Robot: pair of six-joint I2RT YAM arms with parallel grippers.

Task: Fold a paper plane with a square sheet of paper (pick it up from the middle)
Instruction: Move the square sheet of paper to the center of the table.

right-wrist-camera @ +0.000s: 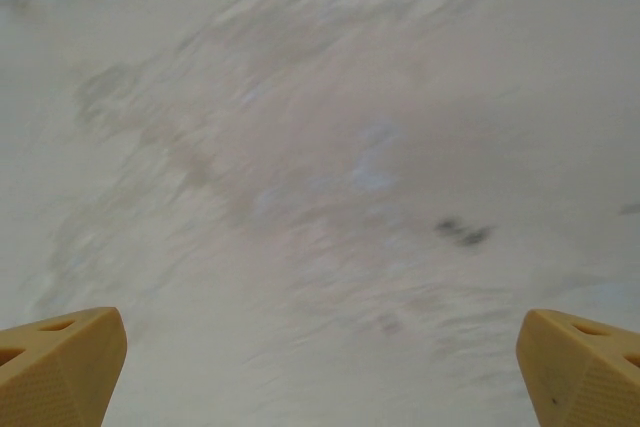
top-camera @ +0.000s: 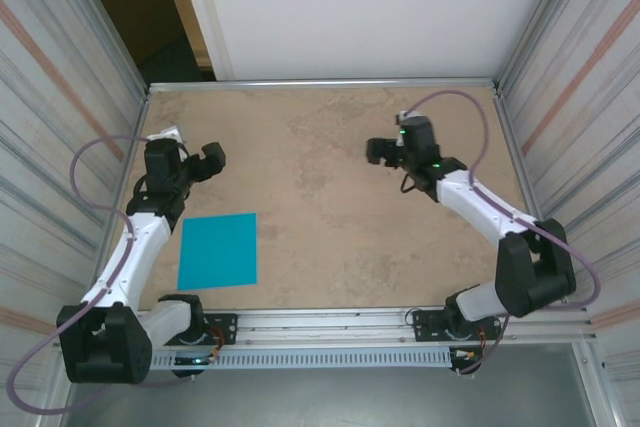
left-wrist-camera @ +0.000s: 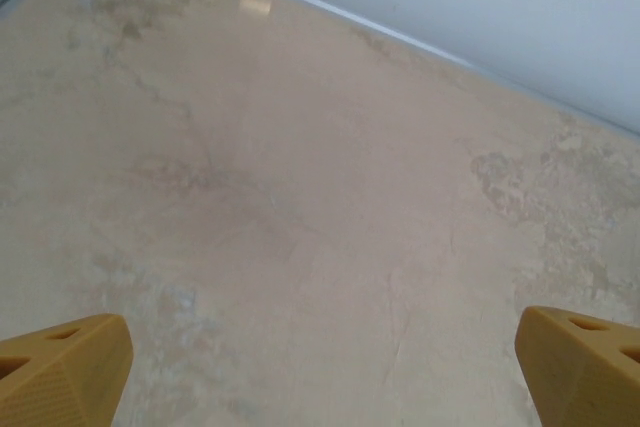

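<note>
Square sheet of paper (top-camera: 218,249): lies flat and unfolded on the desk (top-camera: 330,187), near-left, close beside the left arm (top-camera: 135,247) and well apart from the right arm (top-camera: 480,207). No crease shows, so folding looks not yet begun.
Left claw (top-camera: 210,157): open and holding nothing, it hangs farther back than the sheet, over bare desk. In its wrist view the two yellow fingertips (left-wrist-camera: 62,372) sit in the opposite lower corners, spread wide.
Right claw (top-camera: 378,152): also spread and empty, on the far-right side, pointing left toward the middle. Its wrist view is blurred but shows the tips wide apart over desk.
Why so placed: the sheet sits within the left arm's reach. Both claws hang open, well away from its middle, where a thin flat sheet gives little to catch.
Surface: beige, stone-patterned and smooth with a faint sheen, so the paper may slide on it.
Room: ribbed metal panels (top-camera: 60,77) stand left and right, with a white board (top-camera: 350,7) at the far side and a dark gap (top-camera: 140,17) at far left. A slotted rail (top-camera: 330,325) along the near edge carries both arms.
</note>
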